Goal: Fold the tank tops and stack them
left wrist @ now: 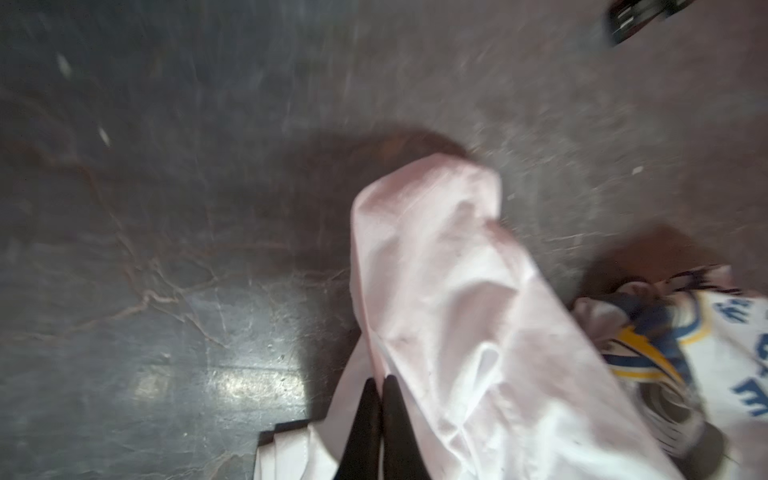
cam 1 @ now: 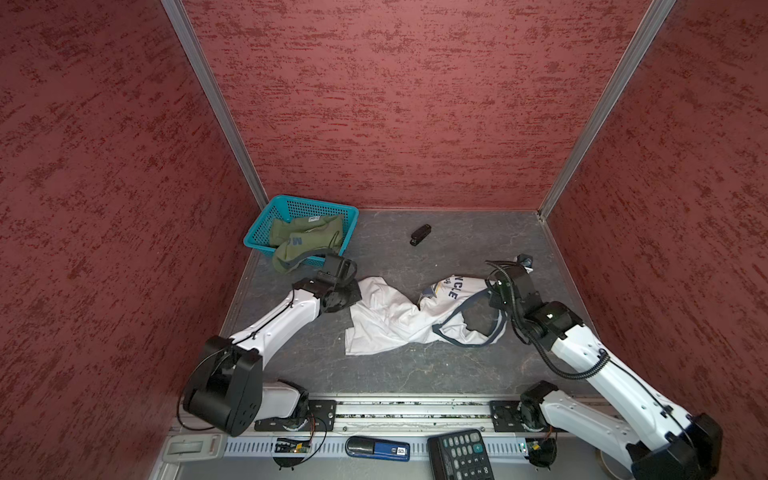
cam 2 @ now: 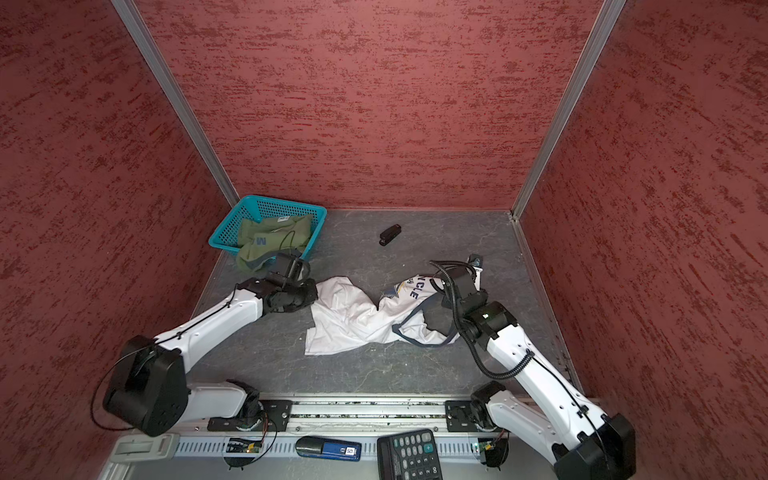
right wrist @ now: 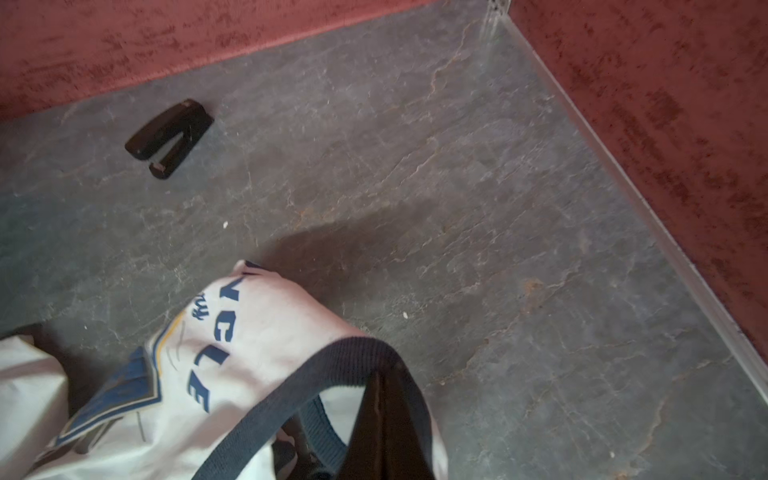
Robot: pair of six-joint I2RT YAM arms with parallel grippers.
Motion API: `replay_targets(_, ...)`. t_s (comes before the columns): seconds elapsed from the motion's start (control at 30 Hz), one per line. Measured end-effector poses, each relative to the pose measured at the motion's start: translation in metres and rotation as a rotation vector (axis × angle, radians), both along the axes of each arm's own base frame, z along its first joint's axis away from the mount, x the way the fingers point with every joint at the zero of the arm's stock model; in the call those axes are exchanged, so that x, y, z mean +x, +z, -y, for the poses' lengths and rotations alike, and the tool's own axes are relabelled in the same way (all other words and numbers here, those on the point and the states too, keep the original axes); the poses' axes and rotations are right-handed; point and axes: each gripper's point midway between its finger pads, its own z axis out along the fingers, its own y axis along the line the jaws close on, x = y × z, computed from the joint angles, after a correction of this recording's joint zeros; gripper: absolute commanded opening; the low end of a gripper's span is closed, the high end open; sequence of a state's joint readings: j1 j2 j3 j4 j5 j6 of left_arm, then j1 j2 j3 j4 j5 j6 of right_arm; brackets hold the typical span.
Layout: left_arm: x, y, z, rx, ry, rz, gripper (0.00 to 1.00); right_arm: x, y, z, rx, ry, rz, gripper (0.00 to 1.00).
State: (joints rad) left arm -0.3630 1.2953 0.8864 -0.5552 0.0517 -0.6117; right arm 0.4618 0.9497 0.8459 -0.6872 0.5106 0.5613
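Left gripper (left wrist: pixel 380 382), nine o'clock, and right gripper (right wrist: pixel 384 388), three o'clock, pinched shut on white tank top (cam 1: pixel 390 316), apparently to spread it

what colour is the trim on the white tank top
Dark grey-blue trim on the white tank top; the right wrist view shows it best.

1. We are seeing the white tank top (cam 1: pixel 390 320) lying crumpled and twisted across the middle of the grey table (cam 1: pixel 415 374). Its dark grey-blue trim and blue-and-yellow print are showing at its right end.
2. We are seeing the olive green tank top (cam 1: pixel 291 253) sitting bunched in the teal basket (cam 1: pixel 259 228) at the far left corner, spilling over the near rim.
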Motion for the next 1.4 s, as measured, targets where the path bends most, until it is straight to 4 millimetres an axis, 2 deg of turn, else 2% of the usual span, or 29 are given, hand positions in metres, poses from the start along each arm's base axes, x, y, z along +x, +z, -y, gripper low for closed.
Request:
replay_targets(0.1, 0.013, 0.097, -0.01, -0.027, 0.016, 0.248, 0.0, 0.005, 0.049, 0.009, 0.021, -0.026, 0.108, 0.0)
replay_targets(0.17, 0.006, 0.168, -0.025, -0.043, 0.052, 0.44, 0.0, 0.005, 0.084, 0.014, 0.038, -0.038, 0.193, 0.0)
replay_targets(0.2, -0.001, 0.194, -0.034, -0.046, 0.073, 0.512, 0.0, 0.003, 0.098, 0.016, 0.045, -0.042, 0.225, 0.0)
replay_targets(0.27, -0.023, 0.237, -0.055, -0.045, 0.128, 0.645, 0.0, -0.002, 0.118, 0.02, 0.058, -0.05, 0.278, 0.0)
replay_targets(0.33, -0.043, 0.253, -0.072, -0.036, 0.176, 0.708, 0.0, -0.006, 0.12, 0.022, 0.061, -0.052, 0.285, 0.0)
replay_targets(0.4, -0.053, 0.246, -0.082, -0.02, 0.207, 0.706, 0.0, -0.008, 0.114, 0.022, 0.061, -0.046, 0.27, 0.0)
replay_targets(0.47, -0.053, 0.214, -0.086, 0.006, 0.219, 0.633, 0.0, -0.008, 0.095, 0.018, 0.061, -0.029, 0.227, 0.0)
replay_targets(0.57, -0.053, 0.129, -0.088, 0.05, 0.228, 0.414, 0.0, -0.004, 0.041, 0.007, 0.05, 0.007, 0.093, 0.0)
replay_targets(0.63, -0.063, 0.07, -0.092, 0.074, 0.245, 0.239, 0.0, -0.001, -0.003, 0.0, 0.036, 0.028, -0.028, 0.0)
replay_targets(0.67, -0.071, 0.046, -0.095, 0.082, 0.259, 0.164, 0.0, 0.0, -0.021, -0.002, 0.029, 0.032, -0.08, 0.0)
replay_targets(0.73, -0.087, 0.011, -0.1, 0.081, 0.292, 0.048, 0.0, 0.002, -0.053, -0.003, 0.025, 0.031, -0.173, 0.0)
replay_targets(0.8, -0.099, -0.008, -0.1, 0.061, 0.315, -0.016, 0.09, 0.004, -0.072, 0.0, 0.036, 0.019, -0.23, 0.0)
replay_targets(0.87, -0.106, -0.02, -0.097, 0.032, 0.329, -0.056, 0.17, 0.009, -0.079, 0.002, 0.058, 0.008, -0.249, 0.0)
replay_targets(0.97, -0.115, -0.035, -0.094, 0.0, 0.349, -0.107, 0.42, 0.017, -0.085, 0.003, 0.083, 0.003, -0.255, 0.0)
replay_targets(1.03, -0.115, -0.035, -0.093, -0.01, 0.359, -0.113, 0.57, 0.02, -0.091, 0.004, 0.084, 0.002, -0.271, 0.0)
replay_targets(1.1, -0.111, -0.028, -0.095, -0.002, 0.351, -0.104, 0.67, 0.021, -0.094, 0.005, 0.085, 0.004, -0.279, 0.0)
replay_targets(1.17, -0.098, -0.016, -0.094, 0.001, 0.34, -0.091, 0.71, 0.023, -0.093, 0.005, 0.087, 0.005, -0.272, 0.0)
replay_targets(1.27, -0.067, 0.002, -0.087, 0.009, 0.296, -0.095, 0.74, 0.024, -0.091, 0.008, 0.089, -0.003, -0.263, 0.0)
replay_targets(1.33, -0.041, 0.002, -0.08, 0.019, 0.256, -0.108, 0.77, 0.025, -0.09, 0.011, 0.091, -0.011, -0.257, 0.0)
replay_targets(1.4, -0.025, -0.008, -0.074, 0.033, 0.219, -0.141, 0.79, 0.026, -0.087, 0.014, 0.094, -0.017, -0.247, 0.0)
